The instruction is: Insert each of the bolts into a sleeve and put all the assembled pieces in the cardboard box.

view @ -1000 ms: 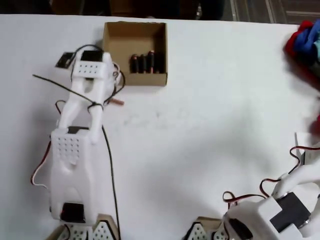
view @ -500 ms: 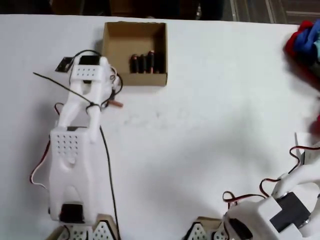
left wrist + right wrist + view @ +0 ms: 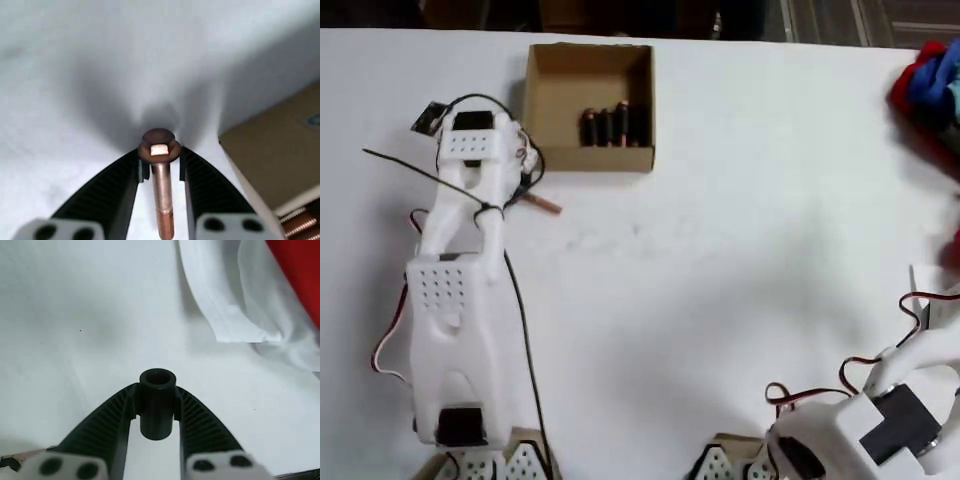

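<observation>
My left gripper [image 3: 160, 162] is shut on a copper bolt [image 3: 161, 185], clamped just under its flanged head. From above, that bolt [image 3: 542, 204] sticks out to the right of the left arm [image 3: 470, 160], just left of and below the cardboard box [image 3: 545, 75]. Several assembled pieces [image 3: 612, 126] lie in the box, and its corner [image 3: 280, 150] appears in the left wrist view. My right gripper [image 3: 156, 407] is shut on a black sleeve [image 3: 157, 407], open end showing, above the white table. The right arm [image 3: 880, 420] sits at the table's near right corner.
White cloth [image 3: 235, 300] and a red cloth [image 3: 300, 270] lie close behind the right gripper. Red and blue fabric [image 3: 930, 80] sits at the far right edge. A loose black cable [image 3: 420, 175] crosses the left arm.
The left arm has swung left and slightly away from the box's front, carrying the bolt with it. The right arm has kept still.
</observation>
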